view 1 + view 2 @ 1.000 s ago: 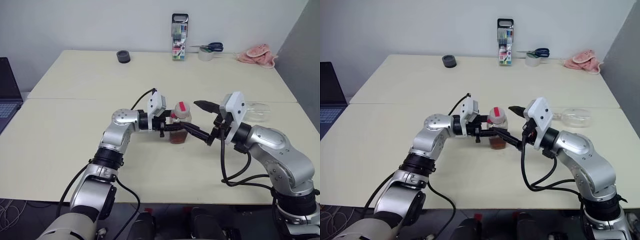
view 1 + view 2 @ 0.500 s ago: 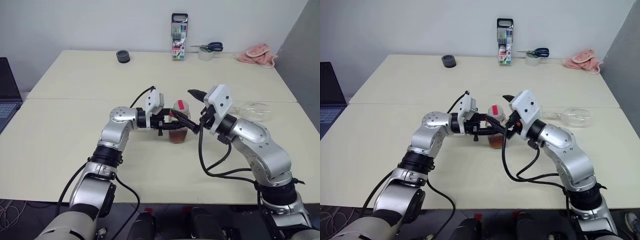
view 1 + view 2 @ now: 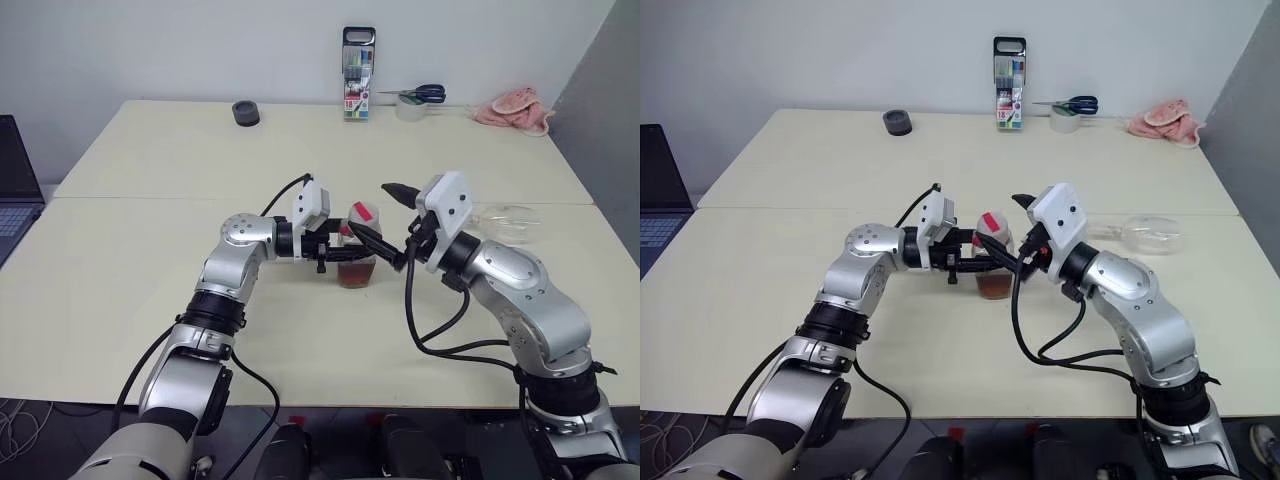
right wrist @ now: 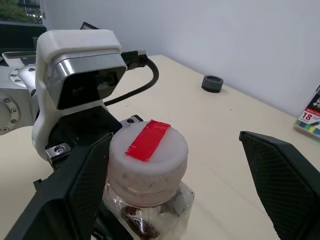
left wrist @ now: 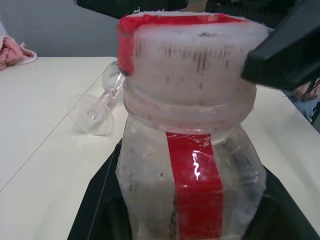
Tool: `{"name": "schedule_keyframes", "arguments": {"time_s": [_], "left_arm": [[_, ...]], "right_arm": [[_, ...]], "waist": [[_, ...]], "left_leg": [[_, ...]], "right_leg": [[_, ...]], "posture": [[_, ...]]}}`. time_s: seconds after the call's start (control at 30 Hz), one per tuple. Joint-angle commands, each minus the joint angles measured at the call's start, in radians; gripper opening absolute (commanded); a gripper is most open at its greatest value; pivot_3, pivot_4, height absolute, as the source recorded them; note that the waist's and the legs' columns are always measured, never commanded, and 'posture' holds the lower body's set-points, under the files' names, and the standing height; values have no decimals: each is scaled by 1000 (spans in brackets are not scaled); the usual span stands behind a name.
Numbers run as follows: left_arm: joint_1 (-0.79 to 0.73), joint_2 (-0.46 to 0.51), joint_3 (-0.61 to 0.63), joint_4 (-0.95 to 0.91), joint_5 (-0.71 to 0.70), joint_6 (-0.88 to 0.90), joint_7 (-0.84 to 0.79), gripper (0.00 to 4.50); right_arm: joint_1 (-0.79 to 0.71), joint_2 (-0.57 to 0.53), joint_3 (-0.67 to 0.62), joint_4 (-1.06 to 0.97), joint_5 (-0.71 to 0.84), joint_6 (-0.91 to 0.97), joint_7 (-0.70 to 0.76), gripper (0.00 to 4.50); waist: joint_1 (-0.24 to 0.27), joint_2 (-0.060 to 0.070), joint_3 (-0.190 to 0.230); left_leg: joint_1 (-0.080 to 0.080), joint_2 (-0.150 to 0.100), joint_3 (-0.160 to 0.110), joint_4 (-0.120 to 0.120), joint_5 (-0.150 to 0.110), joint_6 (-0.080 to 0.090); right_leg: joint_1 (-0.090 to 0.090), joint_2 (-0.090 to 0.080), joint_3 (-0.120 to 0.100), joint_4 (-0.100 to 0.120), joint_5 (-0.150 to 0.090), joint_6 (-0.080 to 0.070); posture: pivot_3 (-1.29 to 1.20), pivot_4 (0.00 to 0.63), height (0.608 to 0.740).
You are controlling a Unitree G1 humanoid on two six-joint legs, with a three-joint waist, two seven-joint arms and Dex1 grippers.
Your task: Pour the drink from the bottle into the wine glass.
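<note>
The bottle [image 3: 358, 250] stands upright on the table, a small clear bottle with a white cap crossed by a red tape strip. The reddish-brown drink [image 3: 356, 274] fills only its bottom. My left gripper [image 3: 335, 256] comes in from the left and is shut on the bottle's body [image 5: 192, 190]. My right gripper [image 3: 370, 208] is open, with one finger on each side of the cap [image 4: 148, 150] and not touching it. The wine glass [image 3: 505, 220] lies on its side on the table to the right, behind my right arm, and shows as well in the left wrist view [image 5: 97, 107].
Along the table's far edge are a black round object [image 3: 246, 113], a pen box [image 3: 359, 60], scissors [image 3: 420, 94] on a tape roll [image 3: 410, 108], and a pink cloth [image 3: 515, 108]. A laptop [image 3: 15, 180] sits at the left edge.
My right gripper has moved left toward the bottle, and its open fingers now flank the cap. The left gripper and the bottle have stayed still.
</note>
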Motion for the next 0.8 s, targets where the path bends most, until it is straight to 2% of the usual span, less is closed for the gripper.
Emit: {"name": "schedule_keyframes", "arguments": {"time_s": [0.03,0.8], "left_arm": [[-7,8,6,-40,-15,-11,-12,1785],[-3,8,6,-39,-14,-14,-12,1779]], "right_arm": [[2,-17,-70,-43,21,15,-14,4290],[30,-81,-89,-75,51,26,7,4290]], "waist": [[0,0,0],[1,0,0]], "left_leg": [[0,0,0,0,0,0],[0,0,0,0,0,0]], "right_leg": [[0,0,0,0,0,0],[0,0,0,0,0,0]], "posture": [[0,150,740],[0,150,740]]}}
